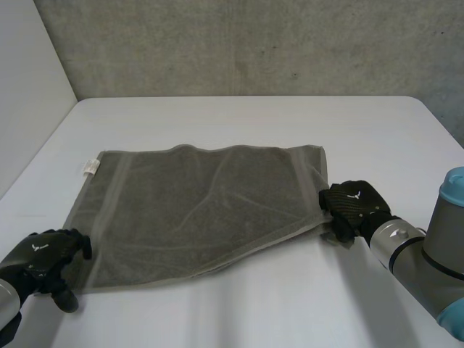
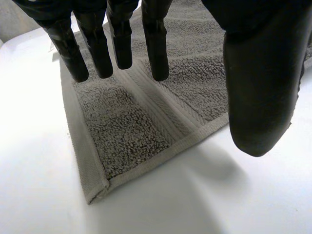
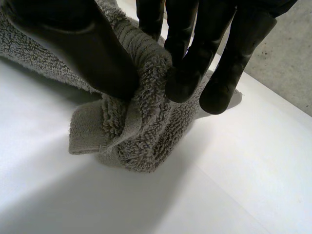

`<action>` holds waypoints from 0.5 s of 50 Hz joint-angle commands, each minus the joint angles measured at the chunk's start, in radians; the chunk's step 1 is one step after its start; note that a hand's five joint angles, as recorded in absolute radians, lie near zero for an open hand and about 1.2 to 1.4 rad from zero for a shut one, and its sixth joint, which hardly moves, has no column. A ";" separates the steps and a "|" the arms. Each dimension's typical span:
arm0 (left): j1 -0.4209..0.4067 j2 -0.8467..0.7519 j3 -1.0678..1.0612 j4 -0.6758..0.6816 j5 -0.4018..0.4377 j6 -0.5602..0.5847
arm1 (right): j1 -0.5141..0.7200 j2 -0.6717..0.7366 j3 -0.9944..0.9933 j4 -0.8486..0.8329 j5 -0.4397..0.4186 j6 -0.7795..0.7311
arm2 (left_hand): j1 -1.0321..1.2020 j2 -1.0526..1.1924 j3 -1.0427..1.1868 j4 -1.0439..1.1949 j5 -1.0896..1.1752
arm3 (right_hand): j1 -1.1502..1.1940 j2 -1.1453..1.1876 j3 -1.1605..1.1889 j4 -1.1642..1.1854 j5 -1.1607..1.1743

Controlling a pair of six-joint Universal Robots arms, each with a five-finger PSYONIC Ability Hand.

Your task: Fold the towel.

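The grey towel (image 1: 203, 210) lay spread across the middle of the white desk (image 1: 254, 116), its near edge running slantwise rather than square. At the right of the frame the right hand (image 1: 353, 206) had the towel's near right corner pinched between thumb and fingers (image 3: 185, 83), the cloth bunched into a thick wad (part of the hem poked out below the thumb). At the lower left the left hand (image 1: 43, 257) was released, its straight fingers (image 2: 156, 53) poised above the near left corner and its thumb out past the hem over bare desk, holding nothing. The likeliest fault was a one-sided lift: had the right hand raised its corner before the left one closed, the towel would probably have dragged askew and folded crooked. The wadded grip might also have slipped, or carried a crease into the fold, and the left fingers closing flat could have pushed their corner away
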 commanded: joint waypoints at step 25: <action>-0.172 -0.207 0.087 0.102 -0.099 0.037 | 0.000 0.000 0.000 0.000 0.001 -0.001 | 0.023 0.015 0.012 0.013 0.016 | 0.061 0.092 0.057 0.050 0.065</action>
